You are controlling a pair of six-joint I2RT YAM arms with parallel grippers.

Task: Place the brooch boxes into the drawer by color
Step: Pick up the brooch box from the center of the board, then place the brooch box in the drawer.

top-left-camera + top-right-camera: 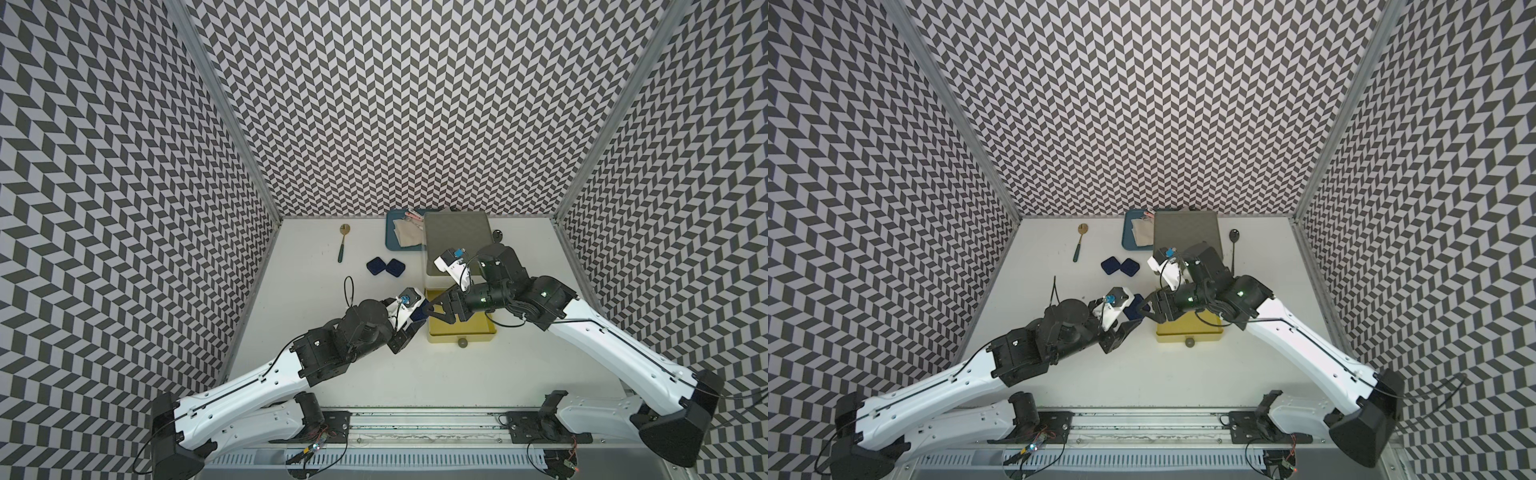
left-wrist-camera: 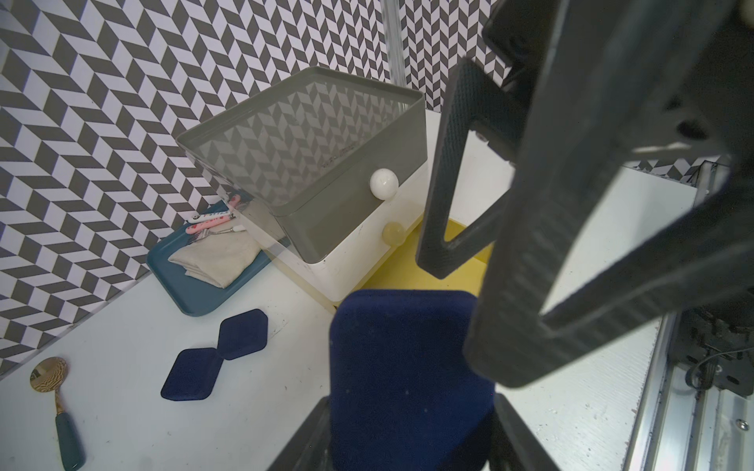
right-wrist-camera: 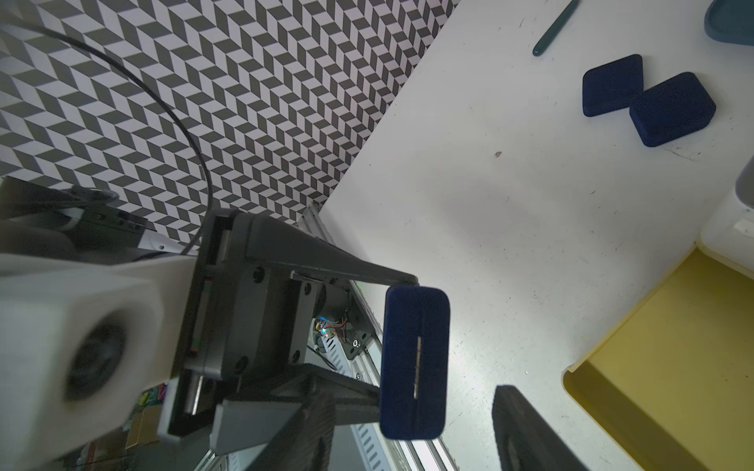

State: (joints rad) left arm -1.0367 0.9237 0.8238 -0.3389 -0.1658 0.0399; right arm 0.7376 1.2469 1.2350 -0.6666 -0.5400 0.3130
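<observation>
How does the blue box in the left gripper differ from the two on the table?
The held box is in the air, clamped in the left gripper beside the yellow drawer; the table pair lies flat, ungripped, near the blue tray, corners touching. All are navy rounded squares.

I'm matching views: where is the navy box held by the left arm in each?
Top view: held box, below centre.
Top view: held box, below centre.
Left wrist: held box, bottom centre.
Right wrist: held box, lower centre.
Shared landmark: yellow drawer, beside it.
</observation>
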